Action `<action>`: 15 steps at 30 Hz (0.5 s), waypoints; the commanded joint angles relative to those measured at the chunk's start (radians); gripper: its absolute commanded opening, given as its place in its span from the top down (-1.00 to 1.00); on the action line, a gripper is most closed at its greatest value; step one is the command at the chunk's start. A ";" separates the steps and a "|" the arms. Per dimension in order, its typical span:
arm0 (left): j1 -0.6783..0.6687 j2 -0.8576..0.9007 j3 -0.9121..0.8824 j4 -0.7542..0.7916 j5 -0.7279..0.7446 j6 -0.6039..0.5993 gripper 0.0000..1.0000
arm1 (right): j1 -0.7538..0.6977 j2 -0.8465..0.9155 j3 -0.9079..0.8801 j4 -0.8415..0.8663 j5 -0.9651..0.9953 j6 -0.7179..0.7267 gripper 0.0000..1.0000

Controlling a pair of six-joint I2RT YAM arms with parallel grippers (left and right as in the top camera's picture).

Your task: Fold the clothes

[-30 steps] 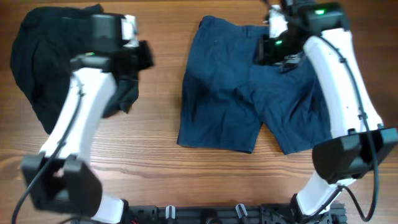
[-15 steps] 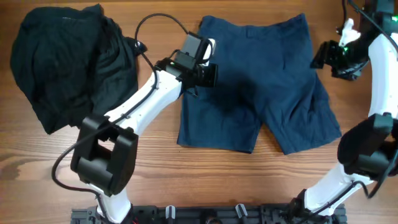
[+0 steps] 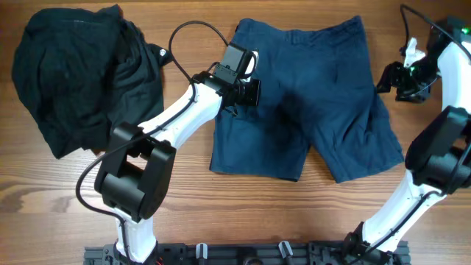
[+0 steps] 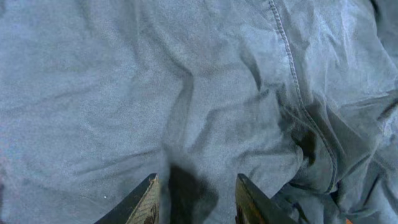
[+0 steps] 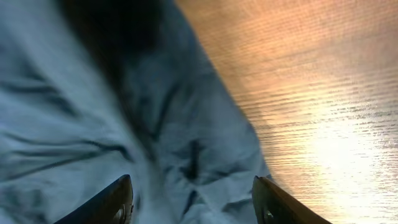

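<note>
Navy shorts lie spread flat, a crumpled black garment to their left.

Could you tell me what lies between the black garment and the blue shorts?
In the overhead view, bare table wood, crossed by the left arm and its black cable.

Over 1 s, left gripper swung from black garment to left edge of shorts; right gripper moved from waistband to right edge.
</note>
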 commanded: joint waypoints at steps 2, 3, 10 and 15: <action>-0.002 0.005 0.005 0.004 -0.051 0.009 0.19 | -0.061 0.046 -0.064 0.017 0.031 0.039 -0.22; 0.000 0.005 0.005 0.003 -0.054 0.009 0.17 | -0.073 0.046 -0.092 0.028 0.016 0.046 -0.22; 0.003 0.005 0.005 -0.021 -0.058 0.005 0.17 | -0.078 0.046 -0.163 0.053 -0.117 -0.049 -0.18; 0.003 0.005 0.005 -0.032 -0.058 -0.004 0.12 | -0.037 0.046 -0.163 0.156 -0.134 -0.079 -0.19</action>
